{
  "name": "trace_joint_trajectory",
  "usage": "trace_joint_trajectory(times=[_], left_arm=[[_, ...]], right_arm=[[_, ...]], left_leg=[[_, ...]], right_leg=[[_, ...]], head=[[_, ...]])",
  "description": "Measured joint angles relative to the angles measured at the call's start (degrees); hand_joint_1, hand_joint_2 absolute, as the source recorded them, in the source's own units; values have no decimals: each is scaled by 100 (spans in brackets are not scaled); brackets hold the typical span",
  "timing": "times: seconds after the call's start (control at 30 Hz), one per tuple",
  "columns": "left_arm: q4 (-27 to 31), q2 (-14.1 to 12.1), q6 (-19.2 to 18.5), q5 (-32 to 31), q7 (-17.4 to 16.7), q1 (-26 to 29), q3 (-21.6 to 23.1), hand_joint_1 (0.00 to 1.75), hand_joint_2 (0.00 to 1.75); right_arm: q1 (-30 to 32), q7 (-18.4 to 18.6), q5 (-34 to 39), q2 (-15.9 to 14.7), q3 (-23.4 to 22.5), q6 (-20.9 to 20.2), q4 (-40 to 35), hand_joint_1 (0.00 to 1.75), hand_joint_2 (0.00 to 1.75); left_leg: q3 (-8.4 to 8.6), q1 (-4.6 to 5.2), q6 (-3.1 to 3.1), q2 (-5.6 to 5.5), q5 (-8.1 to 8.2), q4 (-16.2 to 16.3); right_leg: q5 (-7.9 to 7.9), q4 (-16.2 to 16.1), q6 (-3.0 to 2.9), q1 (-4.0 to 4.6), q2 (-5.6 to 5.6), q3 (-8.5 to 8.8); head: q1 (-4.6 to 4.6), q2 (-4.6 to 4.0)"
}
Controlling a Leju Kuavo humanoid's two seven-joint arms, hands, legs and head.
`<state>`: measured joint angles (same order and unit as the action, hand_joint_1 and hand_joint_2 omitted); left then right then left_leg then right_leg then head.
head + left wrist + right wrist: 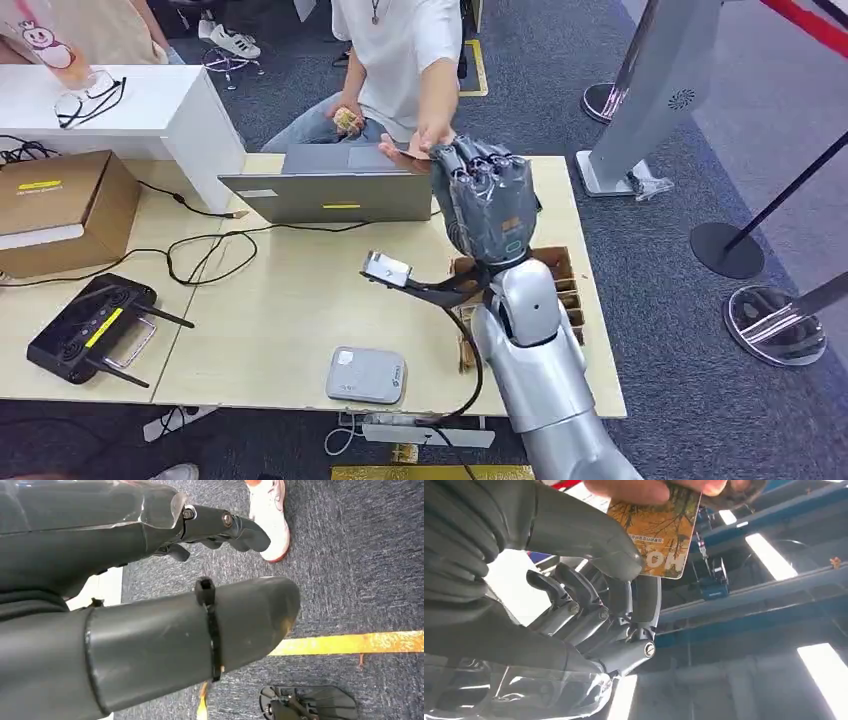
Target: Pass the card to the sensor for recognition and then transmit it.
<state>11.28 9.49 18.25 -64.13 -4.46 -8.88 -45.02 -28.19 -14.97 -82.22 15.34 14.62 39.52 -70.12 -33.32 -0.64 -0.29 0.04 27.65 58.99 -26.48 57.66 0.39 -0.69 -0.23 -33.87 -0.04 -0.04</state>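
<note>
Right hand (589, 580) fingers (574, 530) pinch the card (659, 535), also gripped by a person's hand (415, 150); left hand (150, 580) holds nothing.

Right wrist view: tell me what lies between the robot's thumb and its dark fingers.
The orange card passes between the thumb and the dark fingers of the right hand. A person's hand pinches its far edge. The right wrist view shows this.

Laptop (330, 185) (lid open), box (60, 210), remote controller.

Orange printed card (659, 535) between person's fingertips (639, 489)
</note>
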Motion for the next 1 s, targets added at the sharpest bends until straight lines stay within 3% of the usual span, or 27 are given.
trace_joint_trajectory(times=[0.2, 0.23, 0.27, 0.3, 0.33, 0.6, 1.0], left_arm=[[0, -4, -7, 5, -2, 3, 35, 0, 0], [0, -4, -9, 5, 0, 3, 37, 0, 0], [0, -4, -11, 5, -2, 3, 37, 0, 0], [0, -4, -15, 5, 0, 3, 39, 0, 0], [0, -4, -15, 5, 0, 3, 41, 0, 0], [0, -4, -11, 44, 2, 14, 41, 0, 0], [0, -7, 39, 105, 46, 80, 41, 0, 0]], right_arm=[[-27, 116, -5, -50, 214, 0, 155, 175, 175], [-31, 124, -7, -57, 234, 0, 175, 161, 175], [-35, 131, -7, -61, 252, 0, 190, 127, 175], [-40, 136, -7, -66, 265, 0, 208, 9, 175], [-43, 146, -9, -68, 284, 0, 225, 0, 175], [-103, 345, 0, -120, 481, 0, 380, 0, 175], [-144, 245, 485, -234, 724, 0, 378, 0, 175]], left_leg=[[0, 0, 0, 0, 0, 0], [0, 0, 0, 0, 0, 0], [0, 0, 0, 0, 0, 0], [0, 0, 0, 0, 0, 0], [0, 0, 0, 0, 0, 0], [0, 0, 0, 0, 0, 0], [0, 0, 0, 0, 0, 0]], right_leg=[[0, 0, 0, 0, 0, 0], [0, 0, 0, 0, 0, 0], [0, 0, 0, 0, 0, 0], [0, 0, 0, 0, 0, 0], [0, 0, 0, 0, 0, 0], [0, 0, 0, 0, 0, 0], [0, 0, 0, 0, 0, -1]], head=[[0, 0], [0, 0], [0, 0], [0, 0], [0, 0], [0, 0], [0, 0]])
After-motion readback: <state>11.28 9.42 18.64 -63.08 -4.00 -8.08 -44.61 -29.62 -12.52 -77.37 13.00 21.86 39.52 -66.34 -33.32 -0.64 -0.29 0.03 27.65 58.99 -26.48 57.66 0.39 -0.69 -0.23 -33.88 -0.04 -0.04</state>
